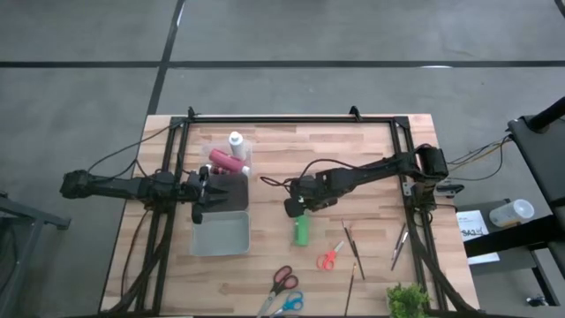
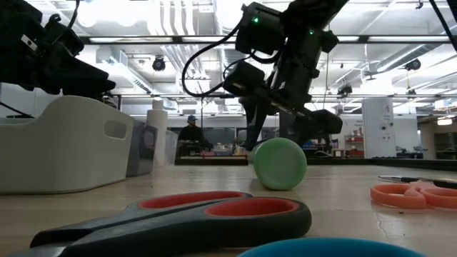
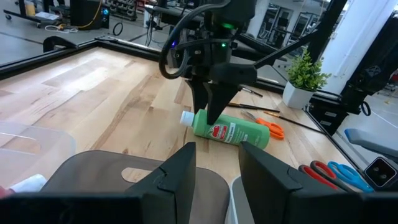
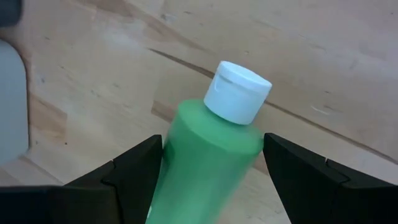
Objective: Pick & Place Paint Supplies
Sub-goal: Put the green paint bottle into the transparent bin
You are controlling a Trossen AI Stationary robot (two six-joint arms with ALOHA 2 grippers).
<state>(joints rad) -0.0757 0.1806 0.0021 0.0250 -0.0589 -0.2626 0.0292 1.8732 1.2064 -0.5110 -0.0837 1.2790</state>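
The green paint bottle lies on its side on the wooden table, white cap toward the far edge. My right gripper points steeply down over the cap end, open. Its fingers stand on either side of the bottle's shoulder without plainly touching it. A red bottle lies in a clear bin at the far left, and a white bottle stands upright there. Brown-handled brushes lie on the table right of the green bottle. My left gripper waits open over the bins.
A grey bin stands left of the green bottle, with a dark bin behind it. Orange scissors, red scissors and blue scissors lie near the front edge. A small plant stands at the front right.
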